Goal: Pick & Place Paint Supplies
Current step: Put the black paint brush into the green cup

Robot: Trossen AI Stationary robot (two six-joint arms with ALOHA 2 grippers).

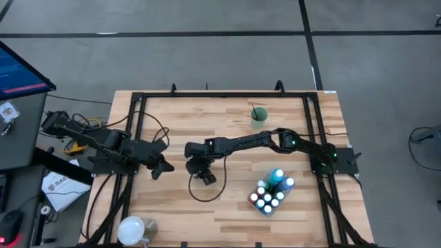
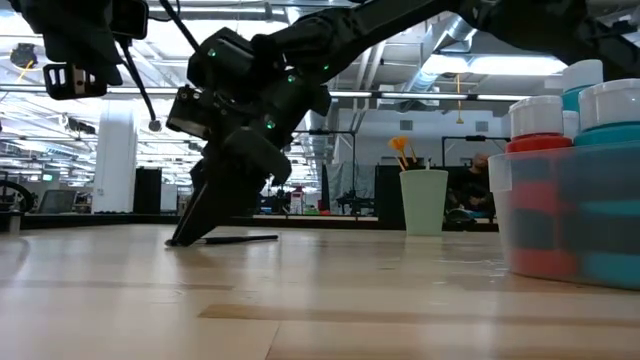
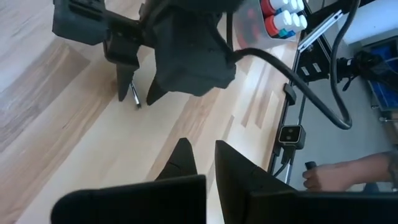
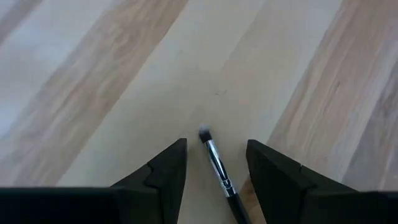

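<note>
A thin dark-handled paintbrush (image 4: 217,167) lies flat on the wooden table, its bristle tip (image 4: 204,134) pointing away from the wrist. My right gripper (image 4: 214,168) is open and reaches down to the table top. Its fingers stand on either side of the brush without closing on it. In the low view the brush (image 2: 242,239) lies beside the right gripper's fingertips (image 2: 185,240). The paint bottles (image 1: 271,191) stand in a clear tub (image 2: 565,215) on the table's right side. My left gripper (image 1: 162,166) is open and hovers just left of the right gripper (image 1: 201,172).
A pale green cup (image 1: 258,116) holding brushes stands near the table's far edge. A white round object (image 1: 131,229) sits at the near left corner. A black cable (image 1: 200,193) loops in the air beside the right gripper. A person's hand (image 3: 336,175) shows beyond the table frame.
</note>
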